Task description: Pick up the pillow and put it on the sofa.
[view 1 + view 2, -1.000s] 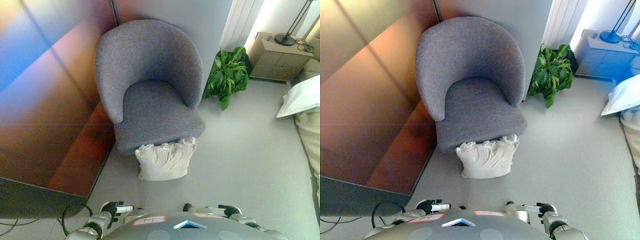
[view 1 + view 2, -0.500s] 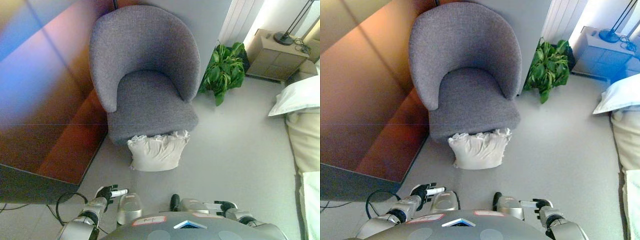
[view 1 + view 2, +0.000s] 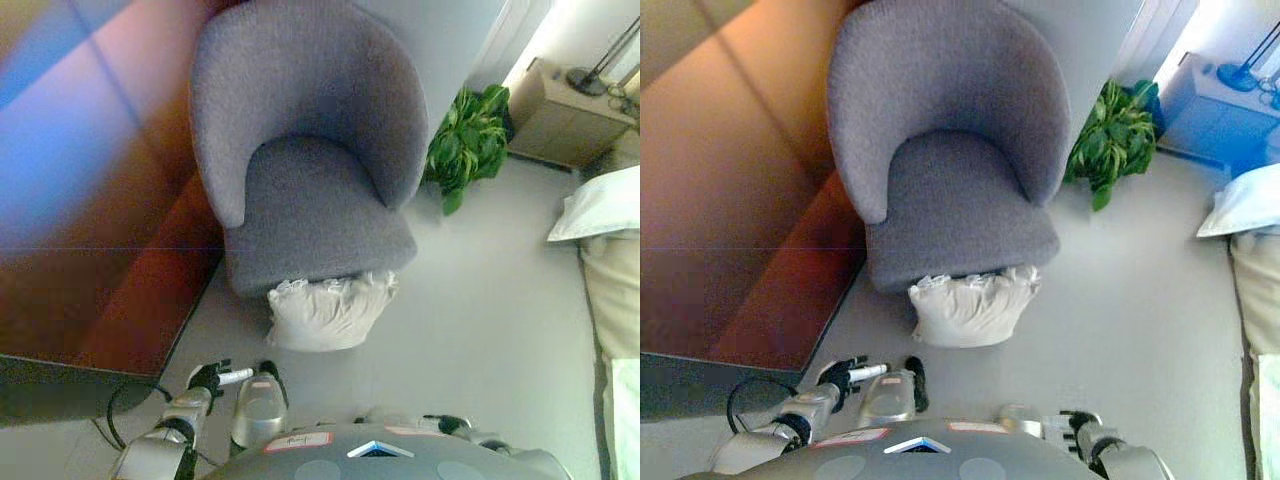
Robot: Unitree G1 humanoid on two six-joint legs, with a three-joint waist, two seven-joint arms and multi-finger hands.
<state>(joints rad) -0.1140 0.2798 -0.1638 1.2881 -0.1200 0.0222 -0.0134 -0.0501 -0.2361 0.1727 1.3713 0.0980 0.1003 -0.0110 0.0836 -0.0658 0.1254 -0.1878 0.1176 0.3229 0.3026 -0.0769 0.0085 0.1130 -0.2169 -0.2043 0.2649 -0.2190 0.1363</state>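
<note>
Left eye view: left robot hand (image 3: 207, 377) low at the bottom edge, holding nothing, fingers loosely out, well short of the pillow (image 3: 330, 311). Right robot hand (image 3: 1076, 423) at bottom right, fingers too small to read, cannot tell. Pillow on the floor (image 3: 480, 290), leaning against the front of the grey armchair (image 3: 310, 170). Plant (image 3: 468, 140) beside the chair, bed (image 3: 610, 260) at right.

Two silver-grey arms, rounded metallic segments. Left hand (image 3: 844, 375) dark, fingers (image 3: 872, 371) with white tips. Right hand (image 3: 1076, 424) dark, white covers on some fingers; arm behind it silver-grey with dark joint band.
</note>
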